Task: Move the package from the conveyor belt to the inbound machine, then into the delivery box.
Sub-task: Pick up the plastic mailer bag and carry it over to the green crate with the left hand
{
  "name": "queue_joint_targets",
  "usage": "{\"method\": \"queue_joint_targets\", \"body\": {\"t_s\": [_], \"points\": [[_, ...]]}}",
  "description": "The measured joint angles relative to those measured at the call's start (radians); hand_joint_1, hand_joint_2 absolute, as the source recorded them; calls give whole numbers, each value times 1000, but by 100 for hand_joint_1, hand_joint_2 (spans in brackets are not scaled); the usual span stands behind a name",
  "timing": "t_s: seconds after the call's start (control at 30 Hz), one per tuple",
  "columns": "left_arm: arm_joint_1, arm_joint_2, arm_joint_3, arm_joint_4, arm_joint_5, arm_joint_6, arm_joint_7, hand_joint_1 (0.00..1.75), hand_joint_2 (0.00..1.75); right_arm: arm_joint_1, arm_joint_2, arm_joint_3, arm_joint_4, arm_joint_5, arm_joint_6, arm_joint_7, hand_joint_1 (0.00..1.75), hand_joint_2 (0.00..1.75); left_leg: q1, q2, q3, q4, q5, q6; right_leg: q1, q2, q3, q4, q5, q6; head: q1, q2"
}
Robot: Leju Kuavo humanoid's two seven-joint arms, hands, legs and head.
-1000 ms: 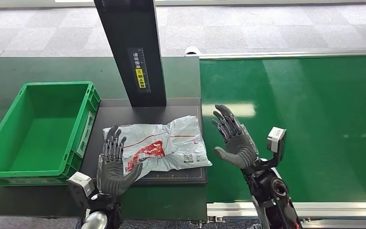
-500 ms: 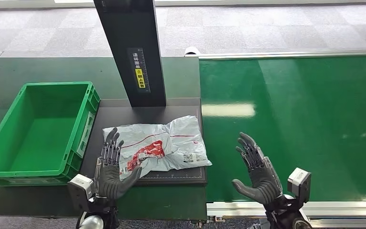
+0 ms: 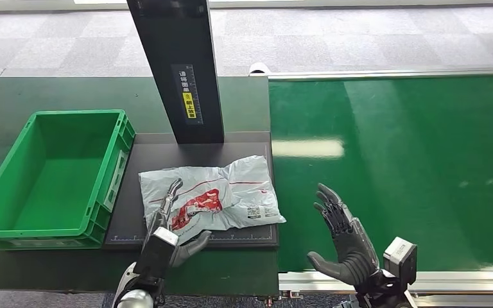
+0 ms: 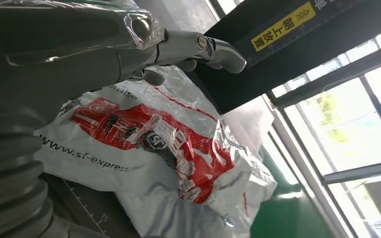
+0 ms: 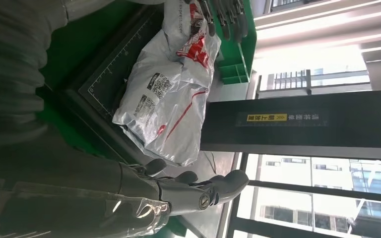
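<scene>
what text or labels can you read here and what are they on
"www.sf-express", the rest hidden: printed on the package.
"SF": round logo in the package's red graphic.
Yellow sticker on the black post: Chinese characters, too small to read.
Barcode label on the package: too small to read.

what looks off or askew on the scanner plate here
The crumpled grey SF Express package lies skewed on the black plate, one corner poking past its right edge toward the conveyor belt. No tears or spills are visible.
</scene>
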Motion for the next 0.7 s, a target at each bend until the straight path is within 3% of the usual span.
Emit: {"method": "queue_joint_targets", "body": {"t_s": [0.23,0.37,0.63,0.67,0.7], "points": [[-34,14,-25,39,-414,156,195,0,175,1,21,-1,0,1,20,0,0,175,0,0,0,0,0,0,0,0,0,0,0,0,0,0],[-52,16,-28,81,-581,200,283,0,175,-2,31,-3,4,1,27,2,0,175,0,0,0,0,0,0,0,0,0,0,0,0,0,0],[-71,15,-28,141,-667,230,336,0,175,-11,43,-10,23,1,27,7,0,175,0,0,0,0,0,0,0,0,0,0,0,0,0,0],[-73,15,-28,145,-670,231,339,16,175,-12,44,-10,25,1,27,8,0,175,0,0,0,0,0,0,0,0,0,0,0,0,0,0],[-75,15,-28,150,-671,231,343,52,175,-12,44,-11,26,1,26,10,0,175,0,0,0,0,0,0,0,0,0,0,0,0,0,0]]}}
